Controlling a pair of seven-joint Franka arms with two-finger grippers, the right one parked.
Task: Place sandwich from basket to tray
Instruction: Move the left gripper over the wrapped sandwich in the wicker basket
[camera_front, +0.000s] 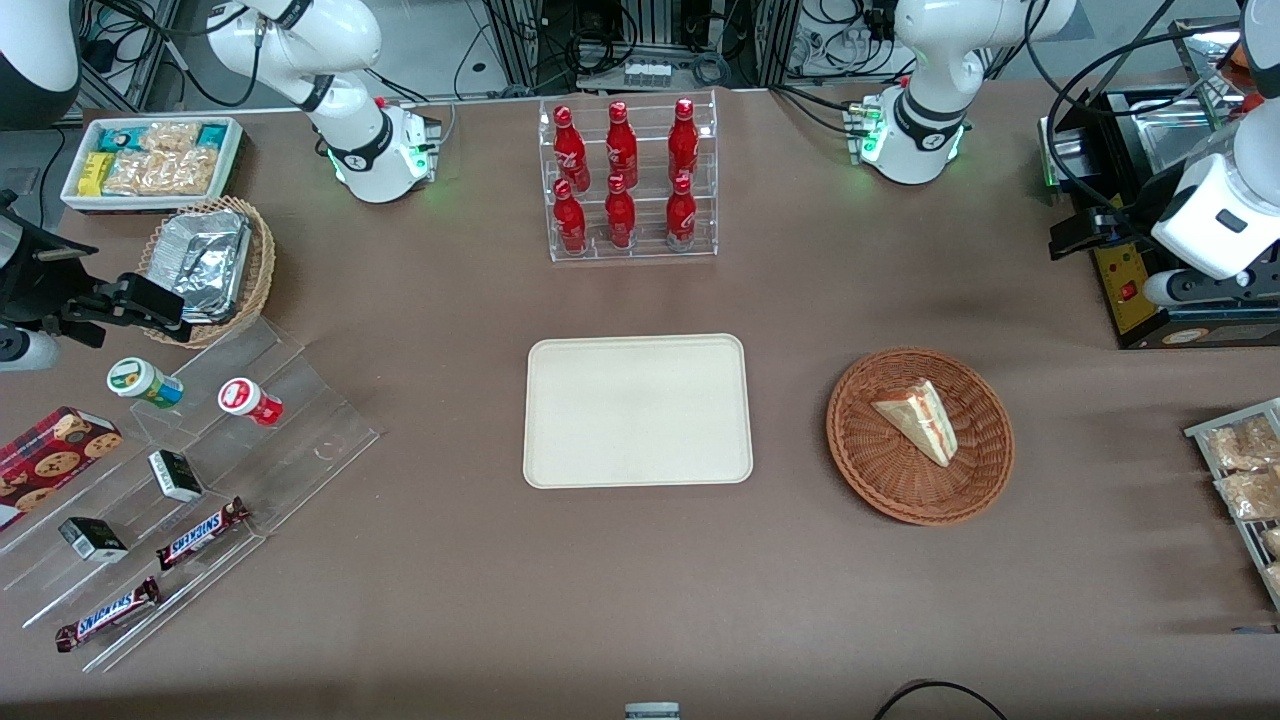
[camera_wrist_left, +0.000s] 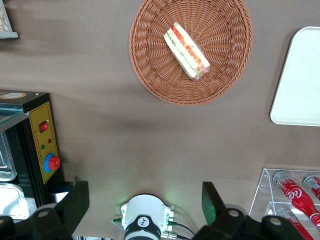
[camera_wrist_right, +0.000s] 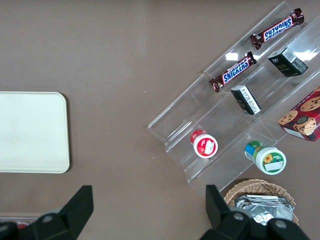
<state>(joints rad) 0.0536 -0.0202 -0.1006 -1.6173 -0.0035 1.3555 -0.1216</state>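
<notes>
- the sandwich (camera_front: 918, 419) is seen as a pale triangular wedge, lying on its side in the basket (camera_front: 920, 436), its tip pointed toward 11 o'clock in the front view; red, orange and green layers are shown along its cut edge (camera_wrist_left: 187, 51).
- the basket is round, shallow, reddish-brown wicker, set at 3 o'clock from the tray (camera_front: 638, 410).
- the tray is flat, cream, round-cornered, with nothing on it.
- the gripper (camera_wrist_left: 145, 202) is held above the table with its fingers spread wide.

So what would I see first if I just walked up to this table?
Probably the red bottles, lined up in a clear rack farther from the front camera than the tray. Then the sandwich lying in the round brown basket beside the bare tray. The gripper hangs high over the table with its jaws open, touching nothing.
</notes>
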